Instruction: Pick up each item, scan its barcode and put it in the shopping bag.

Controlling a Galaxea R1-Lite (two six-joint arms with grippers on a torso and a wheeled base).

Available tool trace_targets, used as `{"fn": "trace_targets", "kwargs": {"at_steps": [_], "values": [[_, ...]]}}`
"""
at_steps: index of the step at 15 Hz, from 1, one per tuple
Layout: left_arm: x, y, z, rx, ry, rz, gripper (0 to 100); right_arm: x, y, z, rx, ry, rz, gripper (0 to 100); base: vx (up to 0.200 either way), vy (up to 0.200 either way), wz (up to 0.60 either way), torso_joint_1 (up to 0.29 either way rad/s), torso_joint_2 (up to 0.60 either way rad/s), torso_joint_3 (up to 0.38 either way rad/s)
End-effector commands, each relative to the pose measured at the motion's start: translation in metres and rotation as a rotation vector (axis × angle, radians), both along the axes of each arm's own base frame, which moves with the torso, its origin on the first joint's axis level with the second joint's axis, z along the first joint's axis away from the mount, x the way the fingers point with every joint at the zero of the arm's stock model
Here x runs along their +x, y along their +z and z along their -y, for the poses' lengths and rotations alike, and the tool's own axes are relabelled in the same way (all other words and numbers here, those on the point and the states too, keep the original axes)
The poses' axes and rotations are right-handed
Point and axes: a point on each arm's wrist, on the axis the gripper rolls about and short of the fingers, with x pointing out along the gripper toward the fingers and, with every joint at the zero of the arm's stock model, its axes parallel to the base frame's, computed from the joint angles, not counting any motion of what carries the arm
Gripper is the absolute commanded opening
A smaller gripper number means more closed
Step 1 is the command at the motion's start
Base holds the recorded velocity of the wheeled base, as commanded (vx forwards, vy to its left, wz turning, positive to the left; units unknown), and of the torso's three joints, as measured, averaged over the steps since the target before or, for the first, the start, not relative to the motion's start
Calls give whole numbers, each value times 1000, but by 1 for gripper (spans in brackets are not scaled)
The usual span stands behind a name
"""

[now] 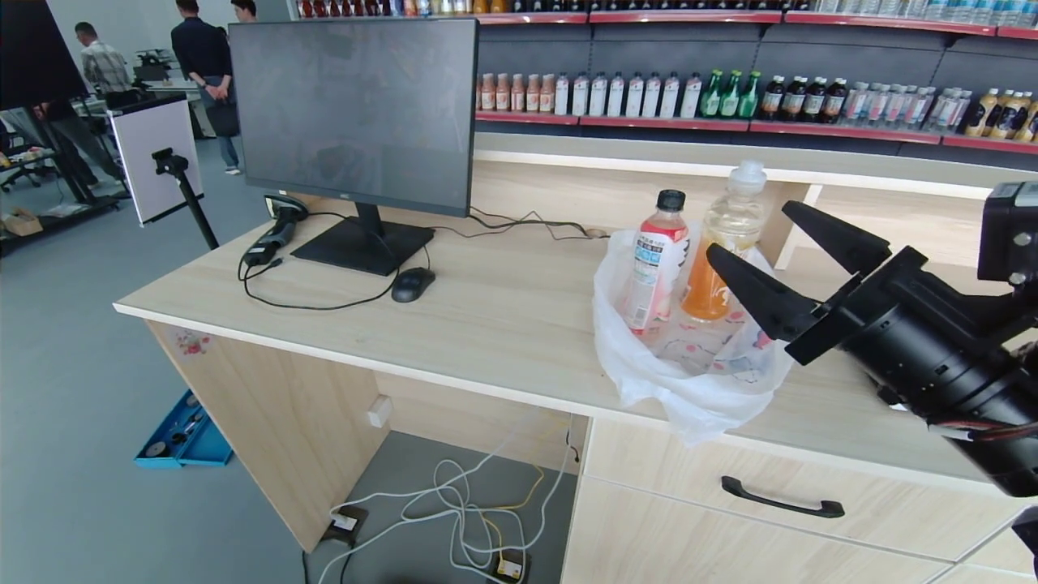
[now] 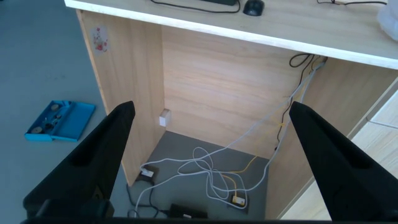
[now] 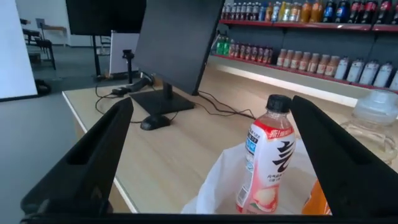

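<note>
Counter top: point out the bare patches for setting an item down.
Widest bare counter: between the mouse and the shopping bag, to the front edge. A second behind it, right of the monitor stand, with cables at the back. Crowded: around the scanner and its cord; the open right gripper beside the bag.

— Where is the counter (image 1: pixel 503 324) free?
— At nine o'clock from the shopping bag (image 1: pixel 649 373): bare wood up to the mouse (image 1: pixel 413 284) and the monitor stand (image 1: pixel 362 246).
— And the bag itself?
— Mouth open. The pink bottle (image 1: pixel 655 264) and the white-capped bottle (image 1: pixel 728 235) stand upright in its twelve o'clock half; the six o'clock half is free. The right gripper (image 1: pixel 747 227), spread wide, blocks the three o'clock side.
</note>
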Motion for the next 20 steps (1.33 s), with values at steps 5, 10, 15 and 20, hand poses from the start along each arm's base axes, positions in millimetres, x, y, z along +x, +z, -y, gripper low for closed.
{"fn": "trace_targets", "kwargs": {"at_steps": [5, 10, 15, 20], "values": [[0, 0, 0, 0, 0, 1, 100, -17, 21, -10, 156, 63, 1, 100, 0, 0, 0, 0, 0, 0], [0, 0, 0, 0, 0, 1, 100, -26, 25, 0, 109, -53, 67, 100, 0, 0, 0, 0, 0, 0], [0, 0, 0, 0, 0, -1, 100, -39, 32, 9, 71, -146, -4, 100, 0, 0, 0, 0, 0, 0], [0, 0, 0, 0, 0, -1, 100, -58, 27, 22, 20, -290, -87, 100, 0, 0, 0, 0, 0, 0]]}}
